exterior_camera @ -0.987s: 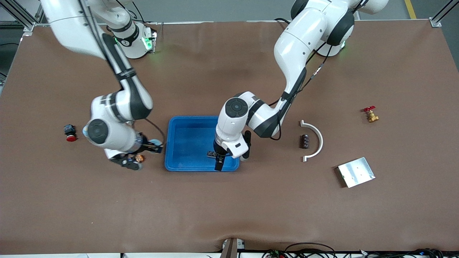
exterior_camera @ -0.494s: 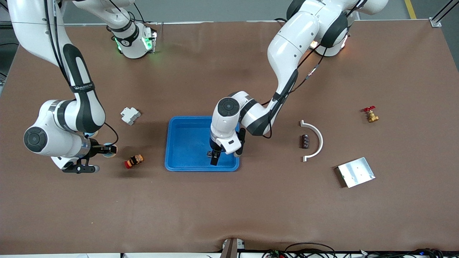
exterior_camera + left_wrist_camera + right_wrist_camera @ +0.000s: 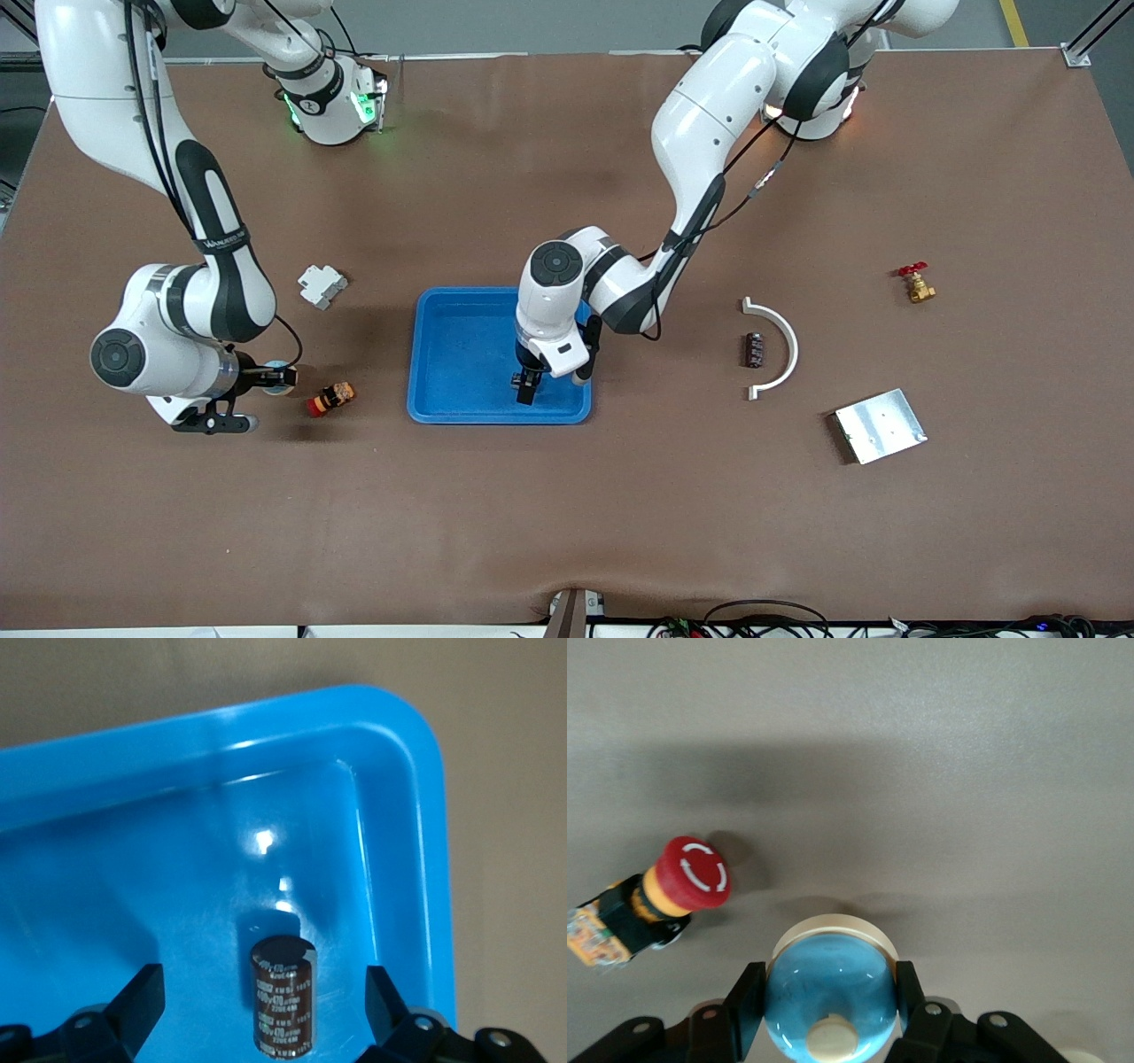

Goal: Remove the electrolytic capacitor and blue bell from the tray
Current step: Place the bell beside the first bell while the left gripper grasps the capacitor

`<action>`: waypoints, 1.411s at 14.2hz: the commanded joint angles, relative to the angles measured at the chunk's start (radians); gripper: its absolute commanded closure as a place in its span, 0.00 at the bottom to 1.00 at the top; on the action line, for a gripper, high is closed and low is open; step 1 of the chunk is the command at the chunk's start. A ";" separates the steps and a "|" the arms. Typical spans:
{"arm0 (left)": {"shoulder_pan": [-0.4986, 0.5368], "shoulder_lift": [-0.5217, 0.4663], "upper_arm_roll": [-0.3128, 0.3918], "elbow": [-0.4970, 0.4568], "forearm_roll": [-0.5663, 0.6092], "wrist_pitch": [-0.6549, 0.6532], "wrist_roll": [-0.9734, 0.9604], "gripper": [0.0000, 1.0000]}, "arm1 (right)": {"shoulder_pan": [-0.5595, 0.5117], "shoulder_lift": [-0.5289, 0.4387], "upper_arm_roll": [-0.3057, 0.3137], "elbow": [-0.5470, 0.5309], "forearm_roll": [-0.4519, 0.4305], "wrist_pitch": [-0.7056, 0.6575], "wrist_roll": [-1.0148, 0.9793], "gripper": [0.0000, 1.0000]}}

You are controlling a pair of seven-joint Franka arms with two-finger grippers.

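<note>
A dark brown capacitor (image 3: 285,1001) rests on the floor of the blue tray (image 3: 452,341), in the corner nearest the front camera at the left arm's end. My left gripper (image 3: 263,997) straddles it, open, with both fingers clear of it. In the front view that gripper (image 3: 524,392) hides the capacitor. My right gripper (image 3: 830,992) is shut on the bell (image 3: 830,988), a blue dome on a cream base. It holds the bell (image 3: 276,378) low over the table, beside a red push button (image 3: 330,398).
A second capacitor (image 3: 754,349) lies inside a white curved piece (image 3: 780,346) toward the left arm's end. A brass valve (image 3: 915,285) and a metal plate (image 3: 880,425) are there too. A white clip part (image 3: 322,285) lies between the right arm and the tray.
The right arm swung with the bell from beside the tray toward its own end of the table, then came back a little. The left gripper shifted slightly inside the tray.
</note>
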 commanded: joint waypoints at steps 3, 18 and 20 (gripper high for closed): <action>-0.023 0.032 0.024 0.044 -0.009 0.018 -0.014 0.00 | -0.019 -0.001 0.005 0.003 -0.003 0.002 0.022 0.00; -0.053 0.046 0.061 0.044 -0.009 0.035 -0.012 0.01 | -0.077 -0.331 0.003 0.344 -0.089 -0.552 0.020 0.00; -0.056 0.046 0.064 0.044 -0.009 0.035 -0.014 0.28 | -0.097 -0.374 0.014 0.347 -0.092 -0.560 0.020 0.00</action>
